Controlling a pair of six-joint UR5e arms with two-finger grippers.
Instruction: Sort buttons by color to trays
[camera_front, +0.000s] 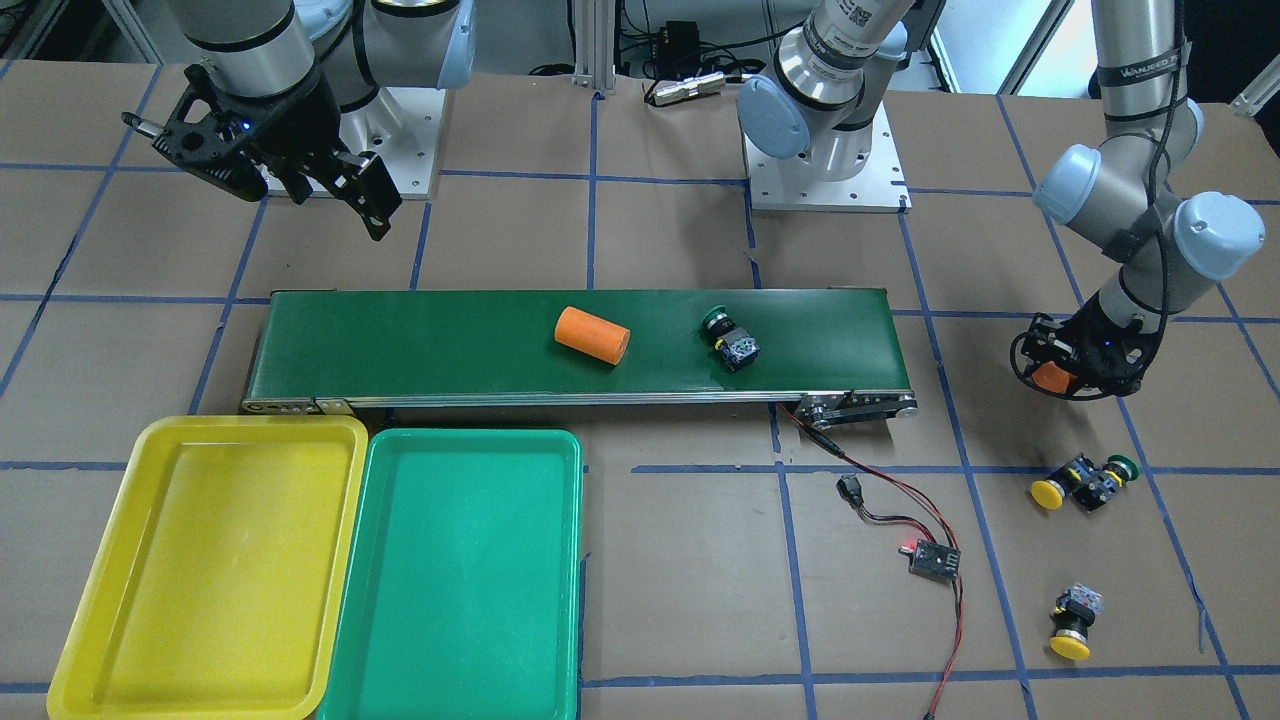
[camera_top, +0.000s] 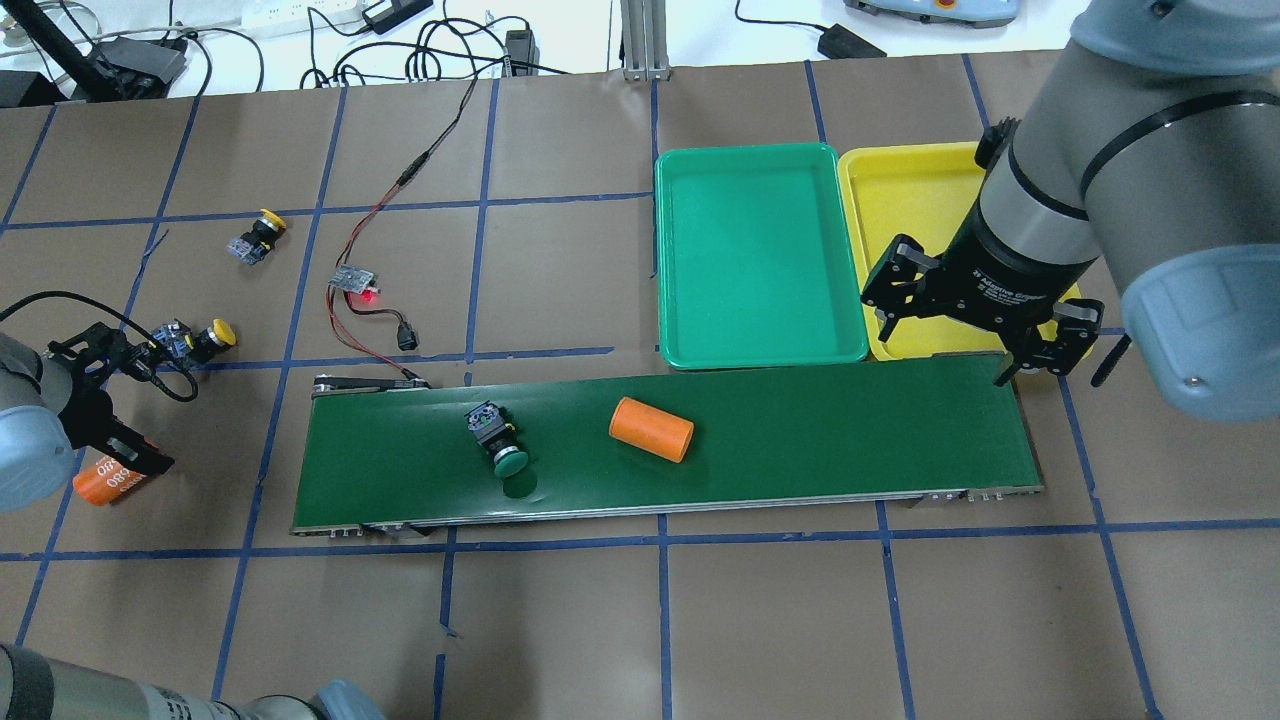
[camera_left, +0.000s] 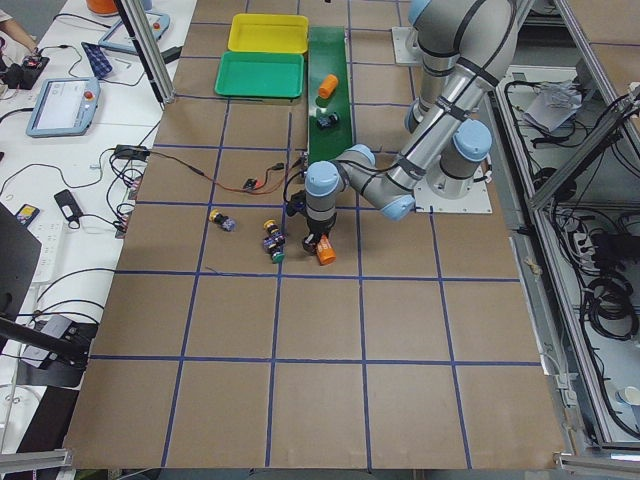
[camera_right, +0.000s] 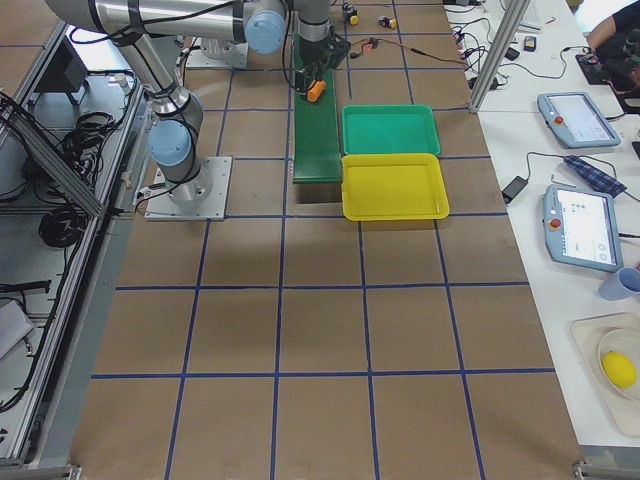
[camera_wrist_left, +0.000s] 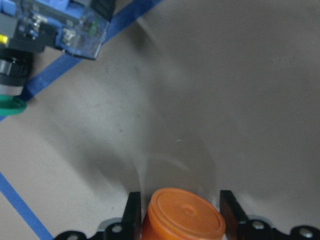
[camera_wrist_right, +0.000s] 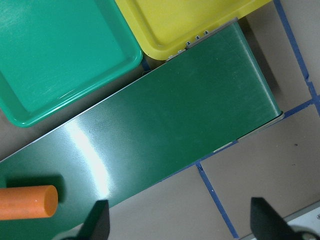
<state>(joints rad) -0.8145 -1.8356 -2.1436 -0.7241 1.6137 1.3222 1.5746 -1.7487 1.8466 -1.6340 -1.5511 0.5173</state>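
Note:
One green-capped button (camera_front: 730, 338) lies on the conveyor belt (camera_front: 420, 345), also in the overhead view (camera_top: 497, 437). A yellow-capped button (camera_front: 1058, 487) and a green-capped one (camera_front: 1110, 475) lie together on the table. Another yellow-capped button (camera_front: 1072, 625) lies further out. The yellow tray (camera_front: 220, 560) and the green tray (camera_front: 460, 590) sit side by side, both empty. My left gripper (camera_front: 1052, 378) is closing on an orange cylinder (camera_wrist_left: 182, 215), low beside the button pair. My right gripper (camera_front: 340, 195) is open and empty, above the belt end by the trays.
A second orange cylinder (camera_front: 592, 334) lies on the belt, between the green button and the trays. A small controller board (camera_front: 933, 558) with red and black wires runs from the belt's motor end across the table.

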